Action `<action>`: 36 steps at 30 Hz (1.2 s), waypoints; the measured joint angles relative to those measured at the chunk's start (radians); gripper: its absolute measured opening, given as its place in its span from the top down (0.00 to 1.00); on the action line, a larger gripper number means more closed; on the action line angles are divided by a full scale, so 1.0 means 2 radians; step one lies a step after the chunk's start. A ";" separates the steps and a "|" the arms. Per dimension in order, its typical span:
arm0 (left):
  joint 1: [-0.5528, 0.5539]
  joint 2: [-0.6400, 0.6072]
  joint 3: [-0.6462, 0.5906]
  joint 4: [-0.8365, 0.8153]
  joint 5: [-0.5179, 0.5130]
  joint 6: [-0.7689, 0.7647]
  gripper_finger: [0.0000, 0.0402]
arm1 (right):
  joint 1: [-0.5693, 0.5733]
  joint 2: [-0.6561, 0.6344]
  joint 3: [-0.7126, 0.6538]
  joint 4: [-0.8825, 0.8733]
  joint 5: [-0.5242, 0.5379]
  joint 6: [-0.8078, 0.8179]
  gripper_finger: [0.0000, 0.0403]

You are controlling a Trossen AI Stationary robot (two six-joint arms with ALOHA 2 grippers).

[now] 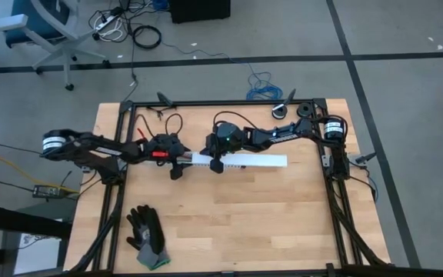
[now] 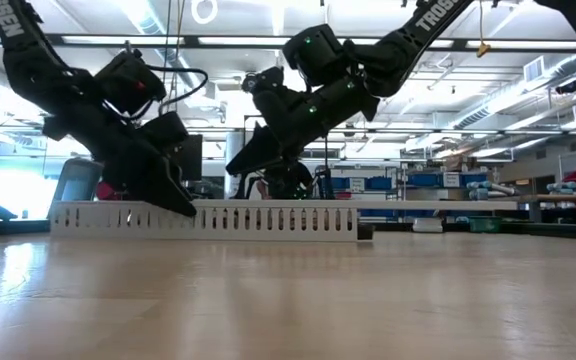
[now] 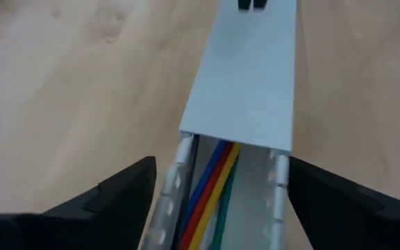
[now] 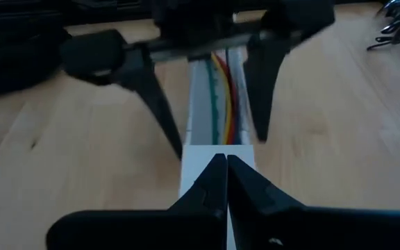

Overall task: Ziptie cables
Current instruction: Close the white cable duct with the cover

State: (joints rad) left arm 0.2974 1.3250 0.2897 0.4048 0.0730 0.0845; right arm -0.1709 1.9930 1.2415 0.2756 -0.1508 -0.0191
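A long white slotted duct (image 1: 256,161) lies flat on the table, running left to right. A plain white cover (image 3: 245,83) closes all but its left end. There the cables (image 3: 210,187), coloured wires side by side, lie inside the open channel. My left gripper (image 3: 222,160) is open, one finger on each side of that open end, with no touch showing. My right gripper (image 4: 226,158) is shut, and its tips hang a little above the cover (image 2: 228,170) near the cover's left end. The ziptie is out of view.
A black and grey glove (image 1: 146,237) lies near the front left corner. Black cords (image 1: 171,123) and small parts sit along the far edge, and a blue wire coil (image 1: 264,86) lies beyond it. Bare wood (image 1: 244,223) spreads in front of the duct.
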 joint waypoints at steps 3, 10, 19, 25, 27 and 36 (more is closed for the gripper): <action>0.000 -0.058 0.000 -0.055 -0.008 0.019 0.21 | 0.004 0.000 0.000 0.000 0.013 0.007 1.00; 0.002 -0.199 -0.005 -0.193 -0.022 0.036 0.21 | 0.009 0.000 0.000 0.002 0.029 0.025 1.00; 0.002 -0.210 -0.090 -0.070 -0.024 0.029 0.21 | 0.010 0.000 0.000 0.022 0.029 0.035 1.00; 0.002 -0.196 -0.098 -0.051 -0.027 0.055 0.21 | 0.012 0.000 0.000 0.022 0.026 0.040 1.00; 0.002 -0.184 -0.098 -0.048 -0.027 0.057 0.21 | 0.014 0.000 0.000 0.022 0.026 0.039 1.00; 0.008 -0.102 -0.096 0.016 -0.032 0.064 0.21 | 0.017 0.000 0.000 0.023 0.025 0.035 1.00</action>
State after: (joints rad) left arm 0.3135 1.1203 0.0968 0.4377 0.0092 0.2117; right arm -0.1372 1.9930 1.2419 0.3218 -0.1005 0.0517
